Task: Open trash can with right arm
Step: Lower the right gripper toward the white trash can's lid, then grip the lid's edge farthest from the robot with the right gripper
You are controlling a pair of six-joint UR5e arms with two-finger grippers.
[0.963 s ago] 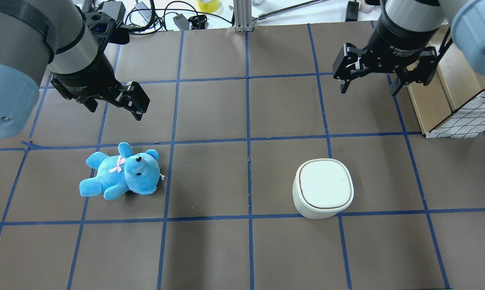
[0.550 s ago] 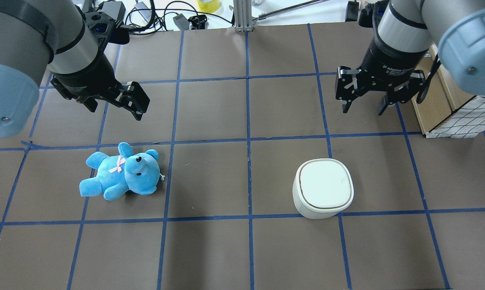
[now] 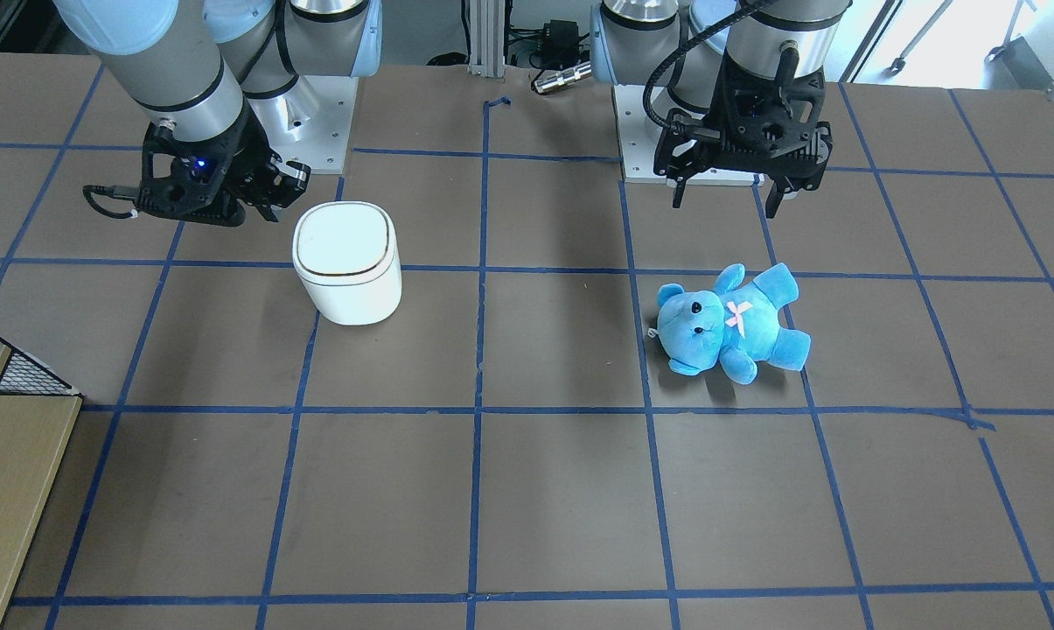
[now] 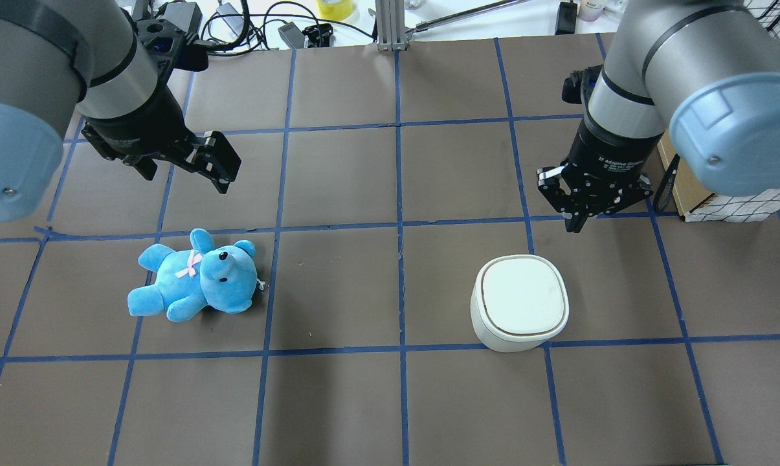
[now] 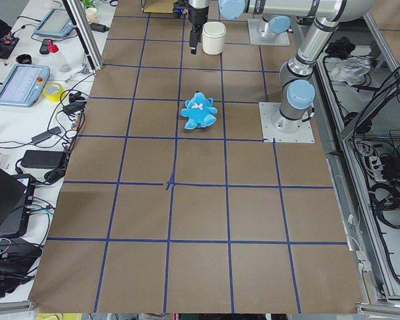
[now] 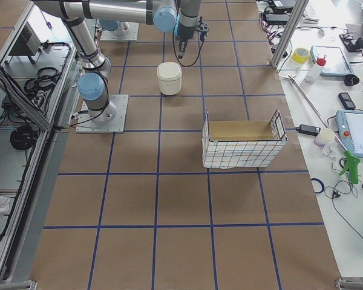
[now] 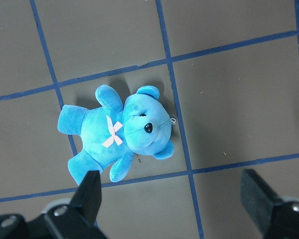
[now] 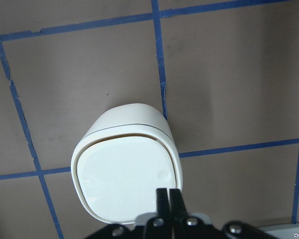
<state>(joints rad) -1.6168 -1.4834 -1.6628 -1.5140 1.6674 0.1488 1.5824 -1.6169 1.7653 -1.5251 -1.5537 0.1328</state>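
Note:
The white trash can stands on the brown table with its flat lid up; it also shows in the front view and in the right wrist view. My right gripper, with a blue light, is shut and empty. It hovers just beyond the can's far right corner. In the right wrist view its closed fingertips sit over the lid's edge. My left gripper is open and empty, above the table beyond a blue teddy.
A wire-mesh basket with a wooden box stands to the right of the right arm, and its corner shows in the overhead view. Cables and tools lie past the table's far edge. Blue tape lines grid the table.
My right gripper has moved down and toward the trash can, and its fingers have gone from wide open to shut. The left arm, teddy and can have not moved.

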